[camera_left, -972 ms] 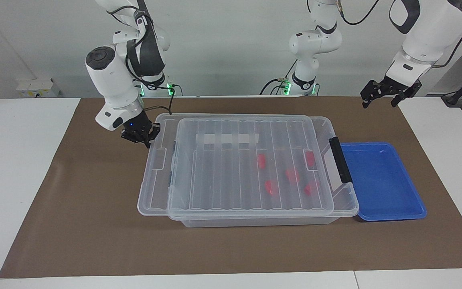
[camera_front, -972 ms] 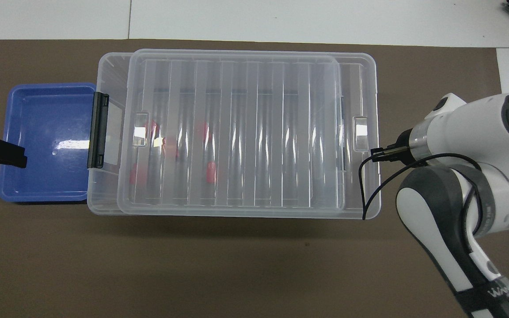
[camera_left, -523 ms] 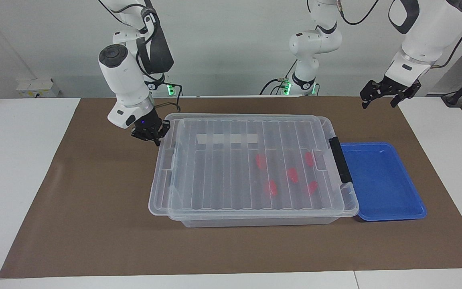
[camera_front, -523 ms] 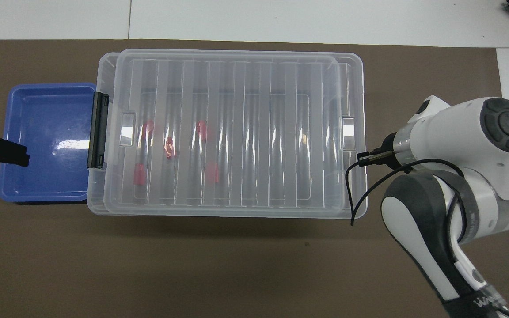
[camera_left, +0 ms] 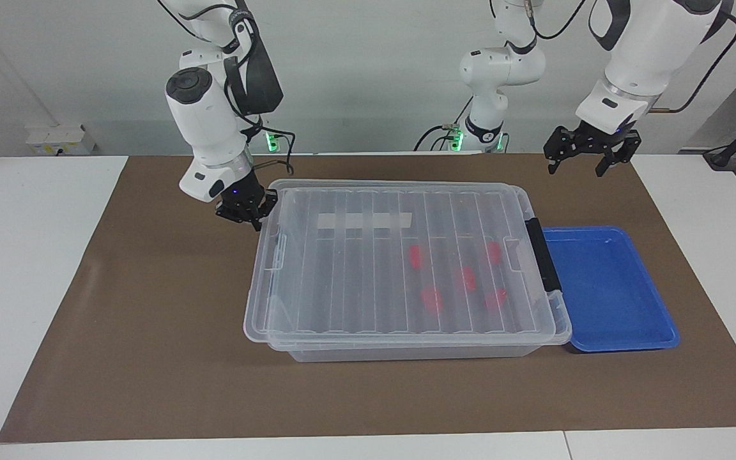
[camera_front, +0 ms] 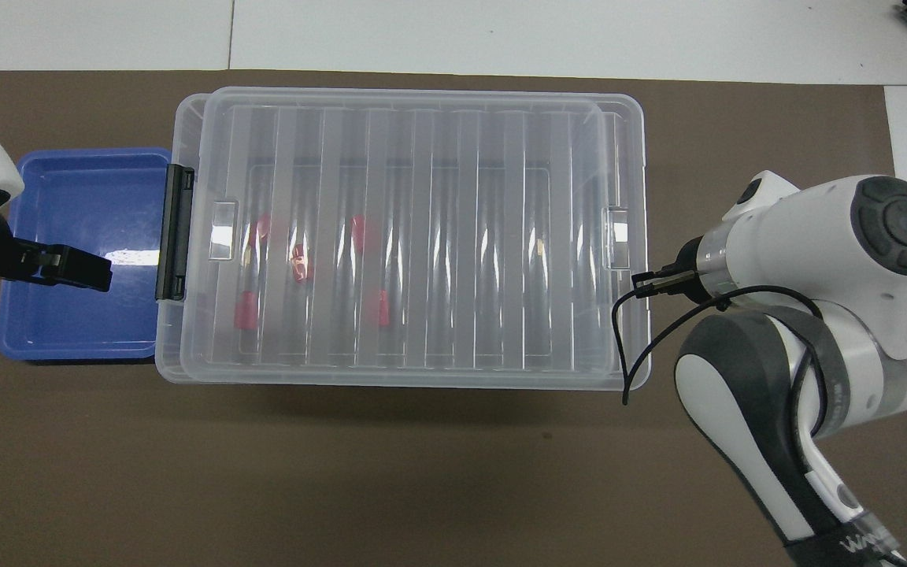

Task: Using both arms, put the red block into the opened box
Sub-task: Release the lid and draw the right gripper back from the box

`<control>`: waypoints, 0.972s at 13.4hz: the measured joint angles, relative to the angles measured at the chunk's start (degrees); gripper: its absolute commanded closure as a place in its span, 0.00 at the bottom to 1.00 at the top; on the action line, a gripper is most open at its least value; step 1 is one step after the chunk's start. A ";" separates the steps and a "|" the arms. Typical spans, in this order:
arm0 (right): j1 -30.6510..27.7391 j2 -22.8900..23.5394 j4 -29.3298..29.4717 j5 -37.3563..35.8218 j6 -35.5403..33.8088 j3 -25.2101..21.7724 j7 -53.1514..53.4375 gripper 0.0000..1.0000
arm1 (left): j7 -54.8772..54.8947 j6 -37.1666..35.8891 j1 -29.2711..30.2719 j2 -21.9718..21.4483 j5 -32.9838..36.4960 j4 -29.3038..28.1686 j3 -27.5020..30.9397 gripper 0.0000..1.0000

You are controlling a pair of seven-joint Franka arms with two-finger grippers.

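Right pincer closed beside box; left pincer spread, empty

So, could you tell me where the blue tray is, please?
The blue tray sits on the brown mat at the left arm's end of the table, right beside the box's black handle.

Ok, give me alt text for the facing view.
A clear storage bin with its ribbed lid on holds five red blocks, beside a blue tray. The shut right gripper is at the lid's end; the open left gripper hangs raised.
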 measured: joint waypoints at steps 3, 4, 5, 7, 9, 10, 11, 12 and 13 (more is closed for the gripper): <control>0.23 0.00 0.00 0.05 0.00 0.00 0.00 1.00 | 0.01 0.01 0.04 0.00 0.00 -0.05 0.32 0.00; 0.22 -0.01 0.07 0.05 0.08 -0.01 0.00 1.00 | 0.00 0.08 0.18 -0.01 0.00 -0.05 0.50 0.00; 0.12 -0.06 0.39 0.05 0.17 -0.05 0.00 1.00 | 0.00 0.19 0.53 -0.02 0.00 -0.05 0.64 0.00; -0.76 -0.33 1.62 0.07 0.12 -0.38 0.01 1.00 | 0.00 0.23 0.96 -0.07 0.00 -0.05 0.90 0.00; -2.90 -1.27 2.06 0.07 -0.51 -0.75 0.01 1.00 | 0.00 0.24 0.97 -0.12 0.00 -0.05 1.00 0.00; -4.06 -1.83 2.12 0.07 -1.05 -0.80 0.01 1.00 | -0.04 0.24 1.05 -0.14 0.00 -0.05 1.02 0.00; -5.09 -2.42 2.14 0.07 -1.78 -0.92 0.01 0.80 | -0.04 0.24 1.46 -0.15 0.00 -0.05 1.01 0.00; -5.97 -2.99 2.16 0.06 -2.33 -1.10 0.09 0.34 | -0.04 0.24 1.93 -0.16 0.00 -0.05 1.04 0.00; -6.96 -3.44 2.26 0.05 -2.62 -1.20 0.34 0.26 | -0.04 0.25 2.32 -0.16 0.00 -0.05 1.06 0.00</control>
